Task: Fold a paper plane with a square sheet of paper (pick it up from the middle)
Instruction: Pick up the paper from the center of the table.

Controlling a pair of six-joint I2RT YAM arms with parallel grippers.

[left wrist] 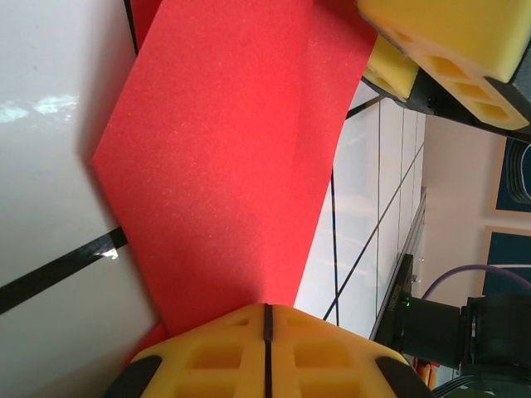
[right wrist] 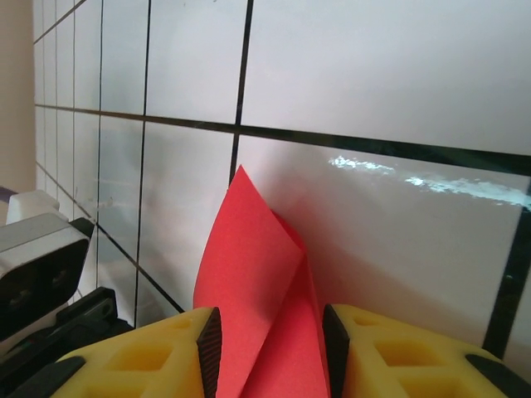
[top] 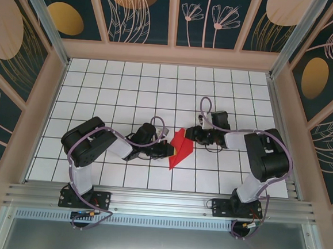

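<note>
The left claw (top: 163, 149) is fully closed, pinching the folded red paper (top: 180, 148) at its 9 o'clock edge. The right claw (top: 192, 133) is around the paper's 1 o'clock corner, its yellow pads (right wrist: 166, 352) well parted and not yet gripping it. The paper sits mid-surface (top: 100, 84), with open tiles toward 12 o'clock.

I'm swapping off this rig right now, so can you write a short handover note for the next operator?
Left gripper: shut on the thin bright red folded paper, pinching its near-left edge.
Right gripper: fingers on either side of the paper's other end, a gap still showing, so not yet gripping.
Paper: between the two grippers near the middle of the white tiled table, already folded into a pointed, layered shape.
Done: pickup and some early folds.
Left: remaining folds; it is not yet a narrow dart. Keep the left pinch steady while the right works.
</note>
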